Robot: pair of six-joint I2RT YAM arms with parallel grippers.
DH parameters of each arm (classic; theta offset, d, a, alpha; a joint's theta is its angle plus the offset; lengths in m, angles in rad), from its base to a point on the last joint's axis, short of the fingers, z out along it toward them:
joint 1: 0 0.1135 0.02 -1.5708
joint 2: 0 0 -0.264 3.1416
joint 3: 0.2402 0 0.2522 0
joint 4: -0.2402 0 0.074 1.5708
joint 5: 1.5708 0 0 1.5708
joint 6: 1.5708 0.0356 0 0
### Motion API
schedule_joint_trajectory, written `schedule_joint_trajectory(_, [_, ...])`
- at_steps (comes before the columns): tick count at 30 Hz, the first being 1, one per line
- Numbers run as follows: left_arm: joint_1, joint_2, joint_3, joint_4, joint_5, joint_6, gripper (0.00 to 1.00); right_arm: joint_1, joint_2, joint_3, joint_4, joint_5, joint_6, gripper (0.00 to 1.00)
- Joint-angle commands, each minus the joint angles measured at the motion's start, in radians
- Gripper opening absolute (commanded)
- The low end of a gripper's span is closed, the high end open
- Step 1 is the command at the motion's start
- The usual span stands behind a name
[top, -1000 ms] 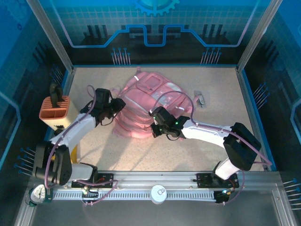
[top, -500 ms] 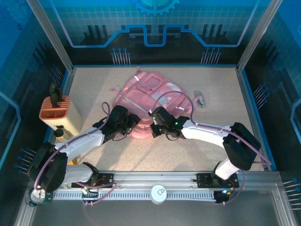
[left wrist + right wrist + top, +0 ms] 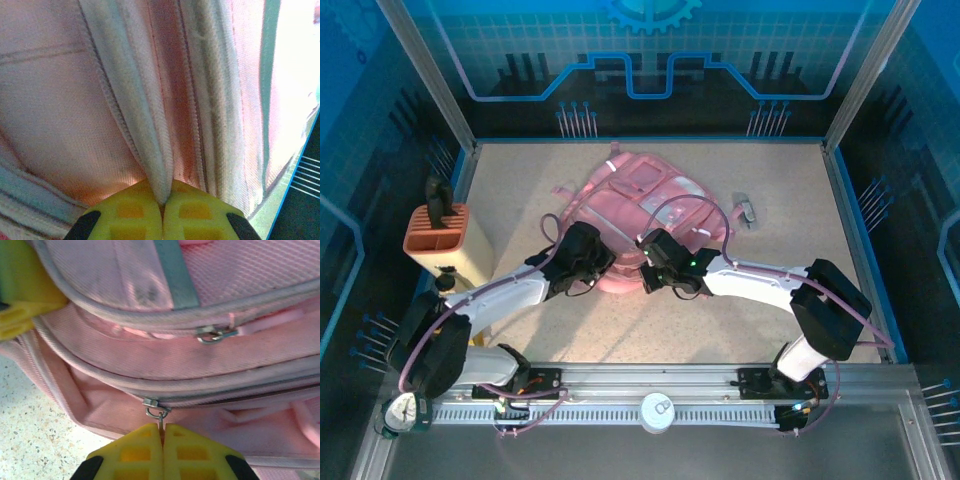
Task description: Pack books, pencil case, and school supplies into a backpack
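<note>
The pink backpack [image 3: 650,190] lies flat in the middle of the table. Both grippers meet at its near edge. My left gripper [image 3: 605,266] [image 3: 161,202] is shut on a pale piped seam [image 3: 150,150] of the backpack, which runs down between the yellow fingers. My right gripper [image 3: 643,268] [image 3: 162,429] is shut on the metal zipper pull [image 3: 159,416] of a zip that looks closed. A yellow finger [image 3: 20,305] of the left gripper shows in the right wrist view's upper left. The books and pencil case are out of view.
An orange slotted holder [image 3: 435,232] with a dark object in it stands on a cream box at the left edge. A small grey item [image 3: 747,211] lies right of the backpack. A second zipper pull [image 3: 215,333] sits on the pocket above. Blue walls surround the table.
My left arm swung from the backpack's left side to its near edge and shut on the seam. The backpack's left side settled. The right arm stayed put.
</note>
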Motion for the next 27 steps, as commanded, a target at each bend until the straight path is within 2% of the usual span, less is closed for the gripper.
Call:
schedule_joint_trajectory(1, [0.049,-0.092,0.003,-0.097,-0.098,0.083,0.00,-0.026,-0.039,-0.032,-0.072,0.058,-0.014,0.00])
schedule_joint_trajectory(10, [0.232,-0.164,-0.022,-0.199,0.005,0.247,0.00,-0.158,-0.017,-0.009,-0.124,0.055,-0.071,0.00])
schedule_joint_trajectory(13, [0.255,-0.162,-0.017,-0.199,0.028,0.285,0.00,-0.201,0.002,0.022,-0.137,0.033,-0.069,0.00])
schedule_joint_trajectory(15, [0.256,-0.147,-0.006,-0.194,0.048,0.295,0.00,-0.204,0.009,0.039,-0.141,0.026,-0.070,0.00])
schedule_joint_trajectory(19, [0.256,-0.115,0.008,-0.182,0.096,0.304,0.00,-0.191,0.002,0.049,-0.123,-0.063,-0.058,0.00])
schedule_joint_trajectory(20, [0.254,-0.112,0.010,-0.178,0.100,0.306,0.00,-0.188,-0.001,0.052,-0.124,-0.068,-0.054,0.06])
schedule_joint_trajectory(21, [0.255,-0.112,0.010,-0.173,0.104,0.311,0.00,-0.189,-0.007,0.055,-0.130,-0.071,-0.045,0.17])
schedule_joint_trajectory(22, [0.254,-0.113,0.015,-0.175,0.111,0.318,0.00,-0.196,-0.017,0.058,-0.140,-0.084,-0.035,0.22])
schedule_joint_trajectory(27, [0.235,-0.166,0.023,-0.219,0.092,0.349,0.34,-0.233,-0.091,0.047,-0.105,-0.221,0.023,0.45])
